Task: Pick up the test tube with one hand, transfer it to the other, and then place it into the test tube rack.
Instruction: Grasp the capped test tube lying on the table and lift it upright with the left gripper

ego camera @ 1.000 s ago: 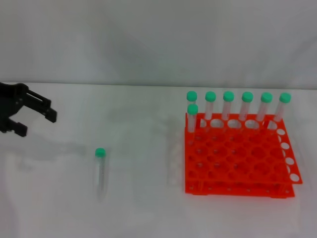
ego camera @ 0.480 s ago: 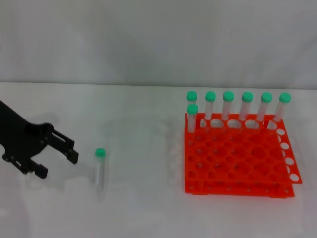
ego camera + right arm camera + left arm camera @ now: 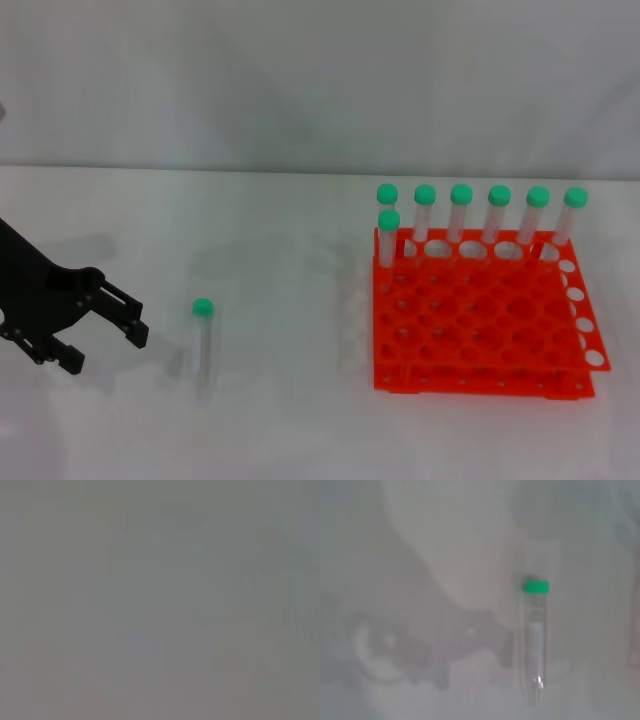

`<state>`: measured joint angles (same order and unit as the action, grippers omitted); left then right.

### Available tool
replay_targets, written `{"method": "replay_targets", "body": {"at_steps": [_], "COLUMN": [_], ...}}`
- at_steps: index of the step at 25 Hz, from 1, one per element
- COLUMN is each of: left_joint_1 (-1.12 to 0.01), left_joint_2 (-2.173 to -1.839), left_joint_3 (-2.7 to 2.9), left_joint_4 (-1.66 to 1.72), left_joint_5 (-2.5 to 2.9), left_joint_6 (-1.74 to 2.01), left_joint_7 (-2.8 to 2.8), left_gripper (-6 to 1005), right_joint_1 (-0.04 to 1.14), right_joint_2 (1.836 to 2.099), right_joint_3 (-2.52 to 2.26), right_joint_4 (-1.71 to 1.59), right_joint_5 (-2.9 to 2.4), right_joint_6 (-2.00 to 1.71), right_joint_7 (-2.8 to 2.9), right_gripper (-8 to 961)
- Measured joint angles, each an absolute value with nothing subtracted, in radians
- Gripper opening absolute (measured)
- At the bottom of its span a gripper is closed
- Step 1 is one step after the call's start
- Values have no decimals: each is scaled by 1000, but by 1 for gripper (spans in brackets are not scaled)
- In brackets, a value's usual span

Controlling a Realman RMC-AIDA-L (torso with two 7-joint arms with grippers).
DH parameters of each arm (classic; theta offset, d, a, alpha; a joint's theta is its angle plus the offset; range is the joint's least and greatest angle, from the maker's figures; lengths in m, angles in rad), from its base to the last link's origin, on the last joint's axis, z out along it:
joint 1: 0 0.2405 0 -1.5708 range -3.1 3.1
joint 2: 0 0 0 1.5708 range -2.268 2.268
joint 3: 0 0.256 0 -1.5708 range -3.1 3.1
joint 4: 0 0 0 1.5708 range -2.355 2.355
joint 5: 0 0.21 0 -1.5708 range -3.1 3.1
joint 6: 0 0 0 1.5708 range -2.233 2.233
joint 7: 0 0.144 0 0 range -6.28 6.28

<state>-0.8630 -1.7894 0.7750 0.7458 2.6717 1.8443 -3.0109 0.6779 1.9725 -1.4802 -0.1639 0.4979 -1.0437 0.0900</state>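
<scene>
- Left gripper point(image 3: 103, 334): fingers spread apart, grasping nothing, low over the white table point(image 3: 270, 420), just beside the test tube point(image 3: 203, 340) on its left.
- Test tube: lies flat on the table, green cap pointing away from the robot, well apart from the test tube rack point(image 3: 480, 315).
- Rack: seven capped tubes point(image 3: 461, 212) upright along its far side.

bare table point(image 3: 280, 300) between pincer point(image 3: 100, 330), tube point(image 3: 203, 340)
</scene>
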Motion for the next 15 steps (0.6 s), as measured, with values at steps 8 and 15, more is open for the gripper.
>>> {"method": "replay_targets", "body": {"at_steps": [8,15], "left_joint_1": [-887,-940], "left_joint_2": [-1794,-1801], "left_joint_3": [881,915], "left_joint_4": [694,646], "left_joint_5": [2683,2700], "left_joint_6": [1775,1745], "left_joint_7": [-3010,-3010], "left_gripper": [832,831], "right_joint_1": [680,687], "right_joint_2": [1978,1985], "right_joint_3": [-1480,-1480], "right_joint_4": [-166,-167], "right_joint_5": [499,499], "right_joint_6": [-1044,-1043], "right_joint_7": [87,86], "right_gripper": [830,828]}}
